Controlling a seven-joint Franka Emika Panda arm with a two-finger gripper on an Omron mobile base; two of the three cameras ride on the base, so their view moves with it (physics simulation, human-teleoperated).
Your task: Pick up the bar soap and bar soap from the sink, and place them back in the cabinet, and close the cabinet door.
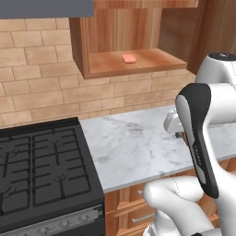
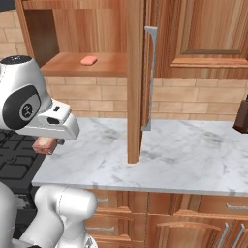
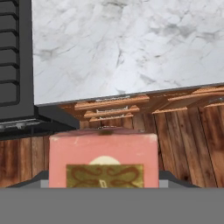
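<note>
One salmon-pink bar soap (image 1: 129,58) lies on the floor of the open wooden cabinet (image 1: 110,64), also seen as the bar soap (image 2: 88,60) on that cabinet's shelf (image 2: 72,65). My gripper (image 2: 47,145) hangs over the counter's front edge near the stove, shut on a second bar soap (image 2: 44,144). In the hand view this pinkish bar soap (image 3: 103,151) with a gold-brown label sits between my gripper (image 3: 103,183) tips. The cabinet door (image 2: 136,82) stands open, edge-on, with a grey handle (image 2: 151,77). The sink is out of view.
A white marble counter (image 1: 138,147) runs below the cabinet. A black stove (image 1: 41,170) sits to its left. A closed wall cabinet (image 2: 208,34) is right of the open door. A dark object (image 2: 242,116) stands at the far right. Low drawers (image 2: 213,213) front the counter.
</note>
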